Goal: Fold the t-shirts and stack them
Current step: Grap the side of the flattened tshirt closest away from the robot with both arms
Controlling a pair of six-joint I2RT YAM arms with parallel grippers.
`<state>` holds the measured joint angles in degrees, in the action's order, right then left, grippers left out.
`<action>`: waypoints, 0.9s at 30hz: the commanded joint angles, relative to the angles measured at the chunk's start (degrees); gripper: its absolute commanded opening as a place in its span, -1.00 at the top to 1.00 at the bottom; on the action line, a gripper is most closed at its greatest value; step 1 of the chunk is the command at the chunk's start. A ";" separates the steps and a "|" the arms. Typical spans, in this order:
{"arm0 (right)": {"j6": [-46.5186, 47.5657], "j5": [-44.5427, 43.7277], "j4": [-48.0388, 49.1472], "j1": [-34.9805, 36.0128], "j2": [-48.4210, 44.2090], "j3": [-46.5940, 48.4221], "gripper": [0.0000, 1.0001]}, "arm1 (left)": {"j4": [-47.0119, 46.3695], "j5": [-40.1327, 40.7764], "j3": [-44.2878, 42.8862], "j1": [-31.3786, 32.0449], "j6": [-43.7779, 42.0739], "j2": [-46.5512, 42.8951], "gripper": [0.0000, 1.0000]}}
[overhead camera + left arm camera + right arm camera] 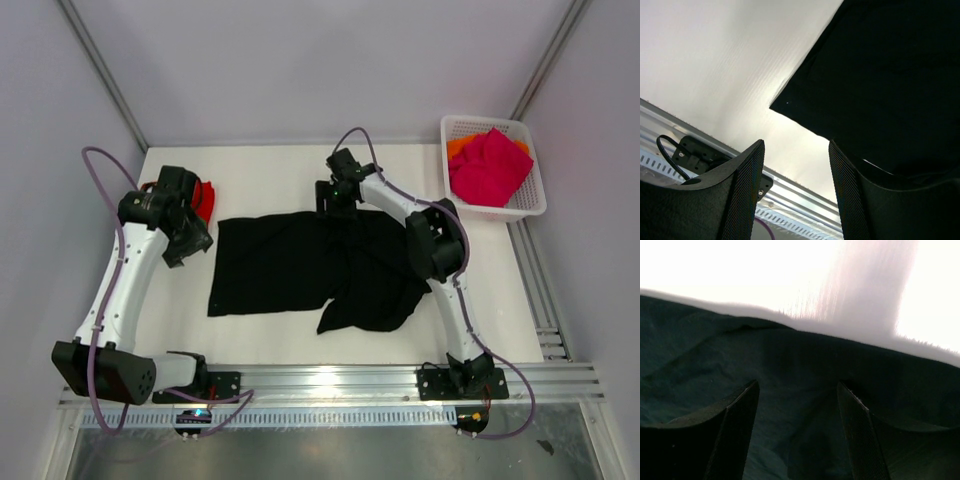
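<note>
Our black t-shirt (290, 265) lies spread on the table (260, 170), its right half rumpled. The jaws of both grippers stand apart and empty, the left gripper (795, 150) off a corner, the right gripper (797, 387) over the far hem. A shallow pinch there may bunch the cloth. Our left arm (125, 280) crowds the red t-shirt (207, 195), and the basket (535, 208) holds the pink t-shirt (490, 165).

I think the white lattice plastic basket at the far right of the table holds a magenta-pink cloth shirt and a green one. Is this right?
Not quite: with the magenta-pink cloth shirt, the white lattice plastic basket holds an orange cloth shirt, not a green one. The top external view shows it.
</note>
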<state>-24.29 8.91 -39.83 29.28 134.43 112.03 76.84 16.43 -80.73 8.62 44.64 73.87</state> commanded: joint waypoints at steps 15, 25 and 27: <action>-0.83 -0.83 7.23 0.34 -27.63 -20.60 -0.37 | -0.02 -0.96 2.59 0.08 0.89 -0.83 -0.14; -6.55 3.75 9.07 4.29 -37.12 -41.62 -0.37 | -6.34 -9.38 9.79 0.08 4.39 0.84 -0.12; -7.87 3.49 9.25 6.05 -38.27 -44.87 -0.37 | -7.14 -10.01 11.99 0.08 5.01 1.89 -0.11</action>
<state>-29.30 11.16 -31.44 33.04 100.31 69.41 72.97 10.13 -71.22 8.62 47.48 74.43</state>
